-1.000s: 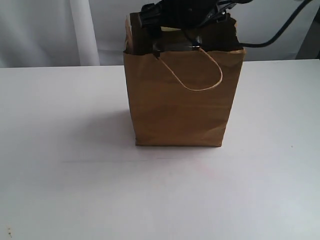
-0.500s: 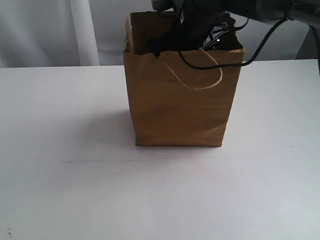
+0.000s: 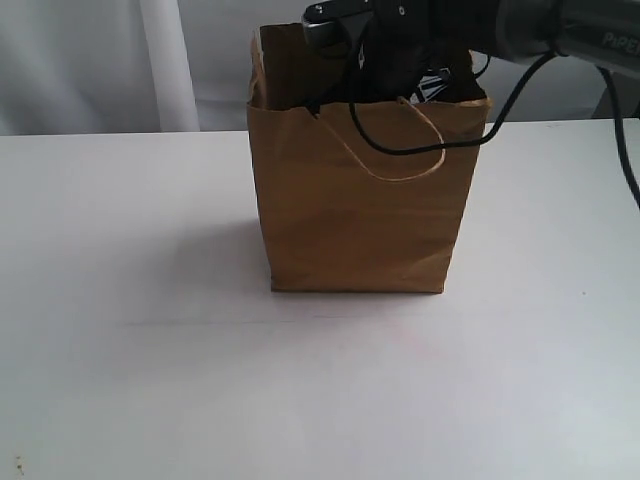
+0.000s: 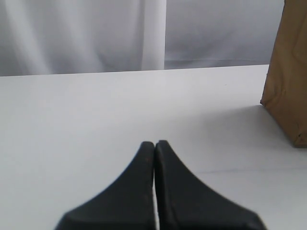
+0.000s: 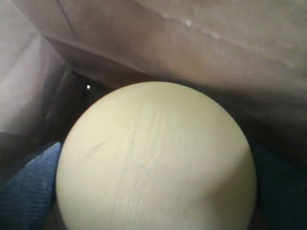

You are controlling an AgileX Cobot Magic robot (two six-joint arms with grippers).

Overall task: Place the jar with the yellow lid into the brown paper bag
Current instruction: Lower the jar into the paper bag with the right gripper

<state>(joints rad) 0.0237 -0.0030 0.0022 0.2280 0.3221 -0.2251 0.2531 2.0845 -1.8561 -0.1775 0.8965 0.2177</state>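
The right fingers (image 5: 29,189) show as dark blue pads on either side of the yellow-lidded jar (image 5: 153,158) and seem to be clamped on it below the lid, though the lid sits so close to the lens that the contact itself is hidden. The jar is inside the brown paper bag (image 3: 360,210), its pale yellow lid facing up with the bag's shadowed inner walls around it. The right arm (image 3: 400,35) reaches down through the bag's open top, and a black cable (image 3: 400,152) from it droops over the bag's front beside the cord handle (image 3: 437,160). The left fingers (image 4: 154,143) are pressed together, tips touching, holding nothing, well above the white bench (image 3: 150,350), well apart from the bag's side.
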